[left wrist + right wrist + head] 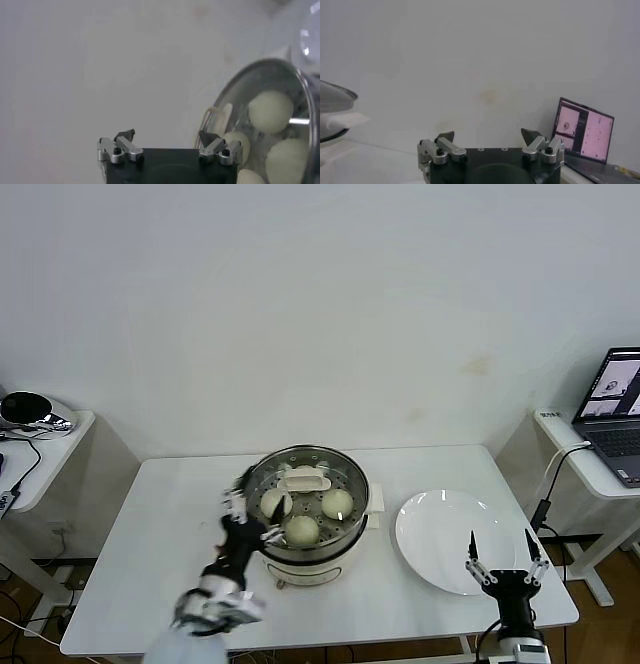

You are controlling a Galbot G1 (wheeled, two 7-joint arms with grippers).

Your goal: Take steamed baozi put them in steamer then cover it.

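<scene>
The steamer (290,564) stands mid-table on its cream base. The cover (345,474) lies on it, its cream handle (303,479) at the centre. Through the glass I see baozi (337,503) (276,503) (301,530). In the left wrist view several baozi (270,111) show inside the steel rim (235,87). My left gripper (255,519) (166,134) is open and empty, in the air near the steamer's left side. My right gripper (503,556) (487,134) is open and empty, at the near edge of the plate.
A flat white plate (447,541) lies right of the steamer on the white table (150,524). A laptop (620,409) (582,131) sits on a side table at right. A shiny object (35,412) rests on a side table at left.
</scene>
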